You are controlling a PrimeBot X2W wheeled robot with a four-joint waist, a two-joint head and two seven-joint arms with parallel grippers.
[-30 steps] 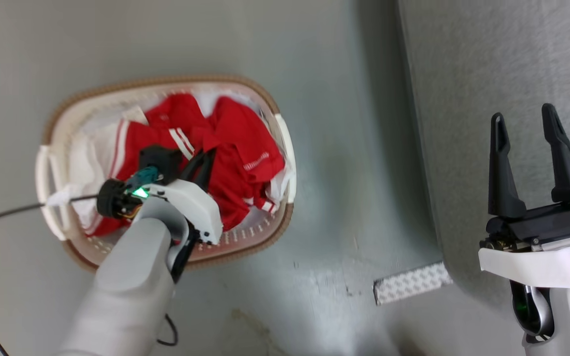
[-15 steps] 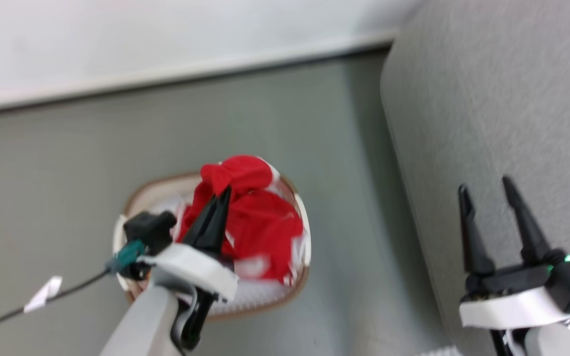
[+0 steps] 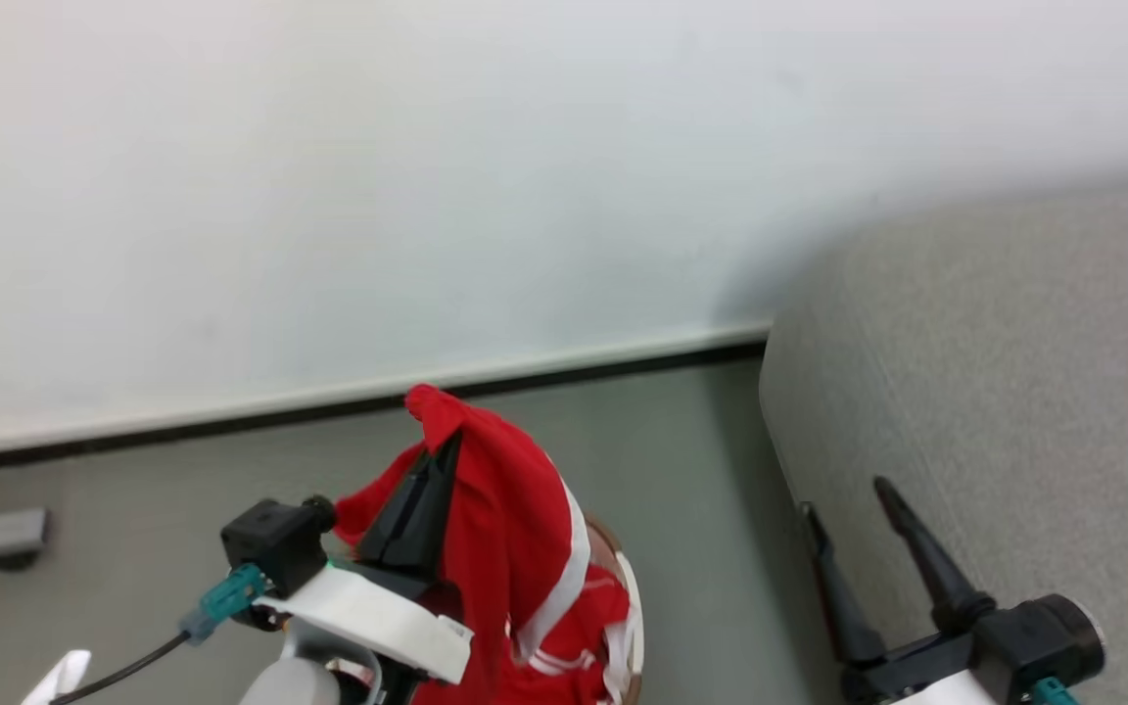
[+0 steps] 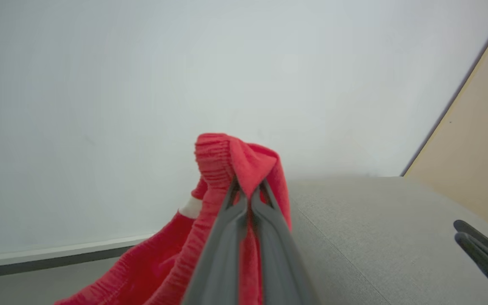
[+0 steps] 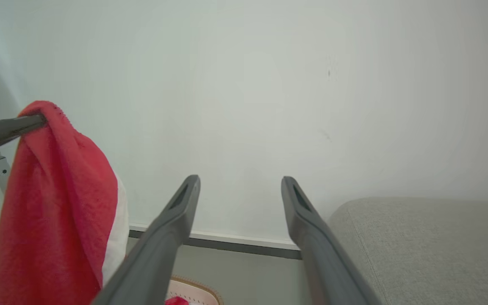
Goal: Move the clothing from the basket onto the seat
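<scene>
A pale wall [image 3: 525, 196] is seen across the upper part of the head view, met at its foot by a light skirting board [image 3: 574, 364] with a dark line beneath. On the right, a large grey fabric sofa [image 3: 1014, 392] with a rounded edge is shown, standing on a smooth grey-green floor [image 3: 701, 509]. Low in the middle, just left of the sofa, part of an oval laundry basket [image 3: 629, 617] is visible – brown rim, off-white wall. Red cloth with white stripes [image 3: 574, 636] lies inside it. A red garment [image 3: 505, 529] with a white band is held up over the basket, well apart from the sofa. It is pinched at its top fold by the left gripper [image 3: 448, 448], whose fingers are pressed together on the fabric. Whether the cloth in the basket belongs to the same garment cannot be told. The right gripper [image 3: 843, 497] is held in front of the sofa's edge – fingers spread, nothing between them. A black cable [image 3: 123, 671] trails from the left wrist.
</scene>
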